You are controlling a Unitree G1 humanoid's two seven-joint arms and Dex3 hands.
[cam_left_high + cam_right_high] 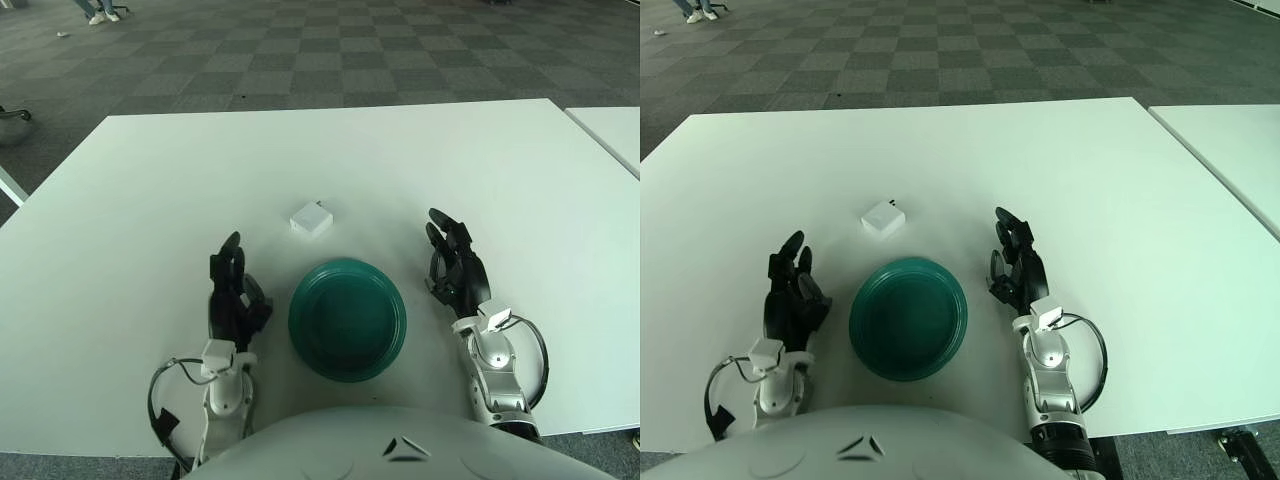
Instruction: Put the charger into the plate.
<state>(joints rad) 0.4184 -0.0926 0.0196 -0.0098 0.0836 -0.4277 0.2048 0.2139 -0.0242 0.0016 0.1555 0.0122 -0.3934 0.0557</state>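
A small white charger (311,219) lies on the white table, just beyond the plate. A dark green plate (347,318) sits empty near the table's front edge, between my two hands. My left hand (234,287) is held above the table left of the plate, fingers relaxed and holding nothing. My right hand (455,262) is held right of the plate, fingers spread and holding nothing. Both hands are well short of the charger.
The white table (330,160) stretches far back and to both sides. A second white table (610,130) stands at the right with a gap between. Grey checkered carpet lies beyond the table.
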